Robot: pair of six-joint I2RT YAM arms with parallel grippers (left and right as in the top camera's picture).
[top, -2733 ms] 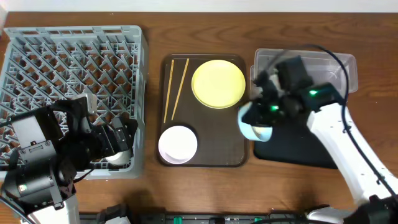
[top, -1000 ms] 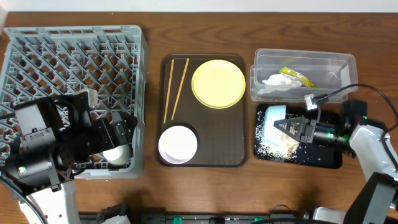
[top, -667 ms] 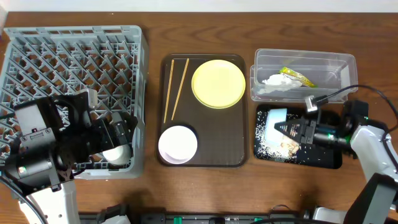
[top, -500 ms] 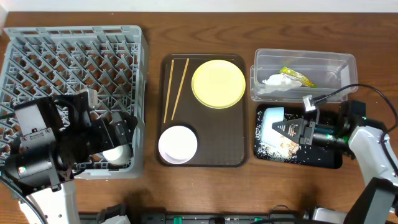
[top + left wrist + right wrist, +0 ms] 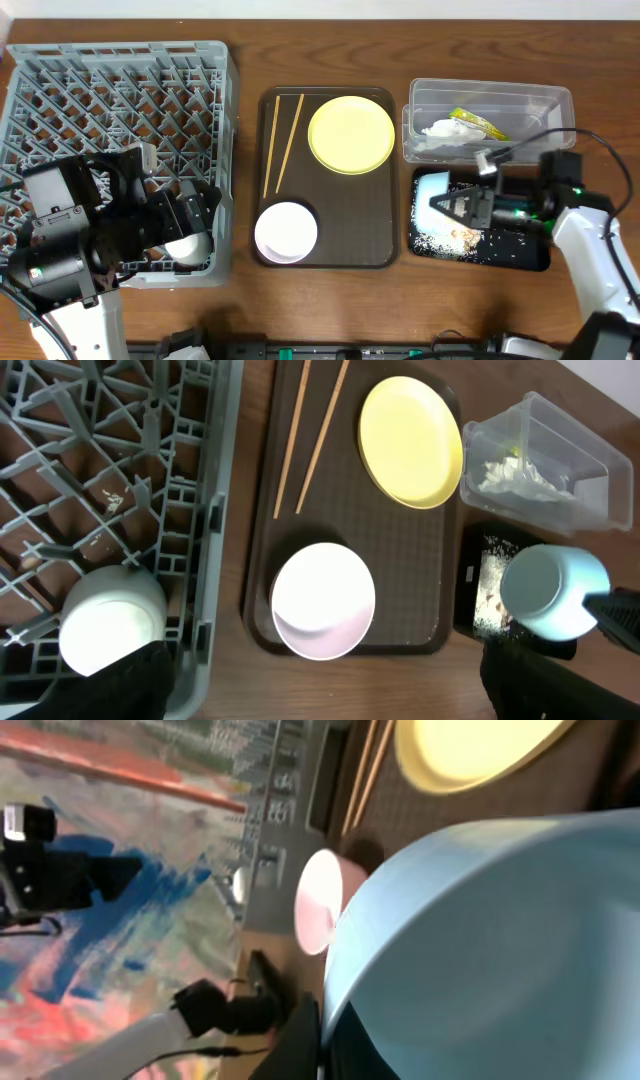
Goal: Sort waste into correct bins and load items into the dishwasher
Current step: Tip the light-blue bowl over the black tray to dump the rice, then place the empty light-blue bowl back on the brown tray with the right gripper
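Pinching the pale blue bowl (image 5: 553, 592) in the right gripper (image 5: 448, 204), jaws closed on its edge (exact grip point hidden behind the bowl in wrist view). Bowl tipped on its side above left half of black tray (image 5: 520, 255), mouth turned away from left-wrist cam, so can't say whether empty. Loose rice (image 5: 435, 240) scattered on tray just below. To finish the dump well: tilt mouth fully down, give a small shake, stay inside tray rim to avoid spilling grains onto table, then check interior before heading for rack. Left gripper (image 5: 195, 222) spread wide, holding nothing, over near-right corner of grey rack (image 5: 110, 90), white cup (image 5: 110, 630) sitting in it just beneath. Farther out: wrapper (image 5: 478, 122) & tissue (image 5: 440, 130) in clear tub (image 5: 560, 105); yellow plate (image 5: 351, 134), white bowl (image 5: 286, 230), chopsticks (image 5: 280, 145) on brown tray (image 5: 330, 255), not yet loaded.
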